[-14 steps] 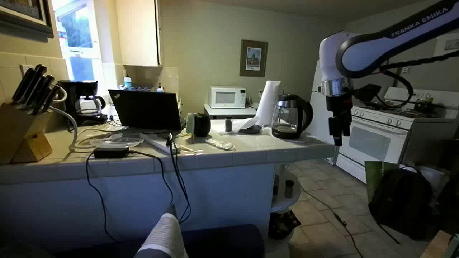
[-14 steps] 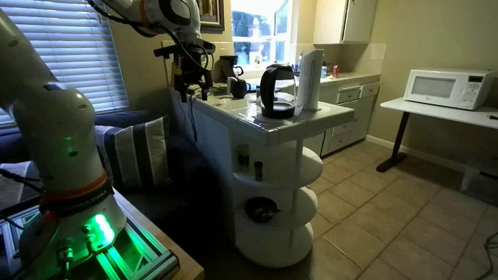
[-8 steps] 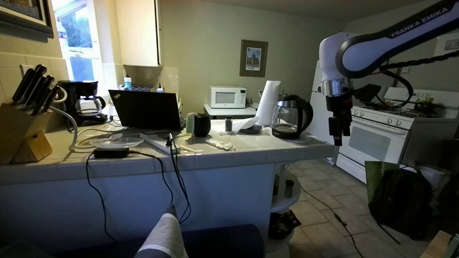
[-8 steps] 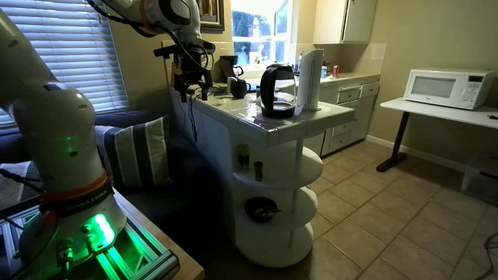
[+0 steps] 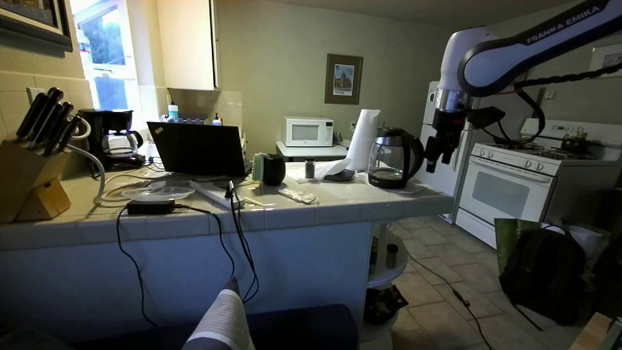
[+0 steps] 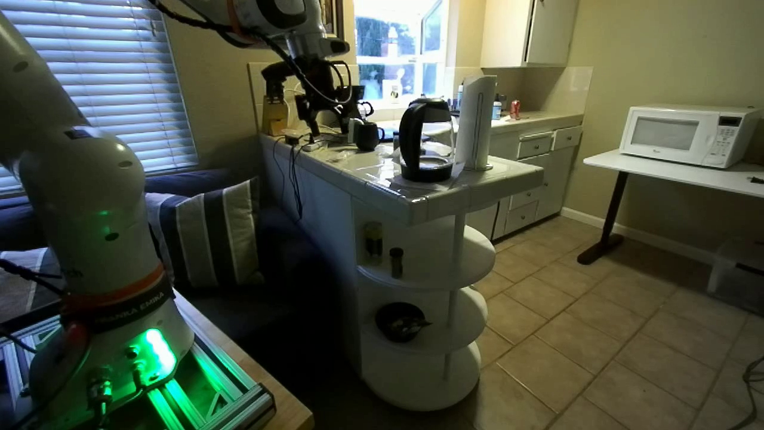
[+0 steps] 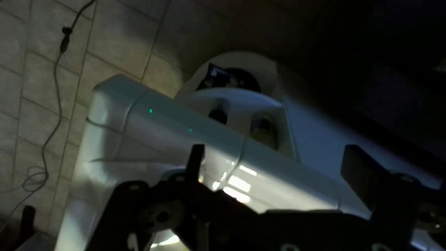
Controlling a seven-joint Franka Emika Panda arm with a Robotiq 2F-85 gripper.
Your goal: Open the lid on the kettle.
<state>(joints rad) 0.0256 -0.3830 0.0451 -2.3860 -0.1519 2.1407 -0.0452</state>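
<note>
The kettle point(image 5: 384, 163) stands upright on the tiled counter near its end, in both exterior views point(image 6: 410, 140). Its body is clear glass with a black base and black loop handle point(image 5: 416, 154). The dark lid point(image 5: 391, 131) sits closed on its top; it also shows in an exterior view point(image 6: 432, 102). My gripper point(image 5: 438, 163) is open and empty, tilted, at about kettle height and apart from it. In an exterior view point(image 6: 329, 132) it hangs left of the kettle. In the wrist view my gripper point(image 7: 273, 151) has its fingers wide apart above the counter edge. There I cannot make out the kettle or lid.
A paper towel roll point(image 5: 364, 141) stands right behind the kettle. A black mug point(image 5: 274, 170), a laptop point(image 5: 199, 148) and a small jar point(image 5: 309, 168) are farther along the counter point(image 5: 340, 212). Round corner shelves point(image 6: 430, 263) are below the counter end.
The arm stood still between the two earlier moments. Now my gripper has risen, tilted and moved closer to the kettle's handle side in both exterior views. The kettle has not moved.
</note>
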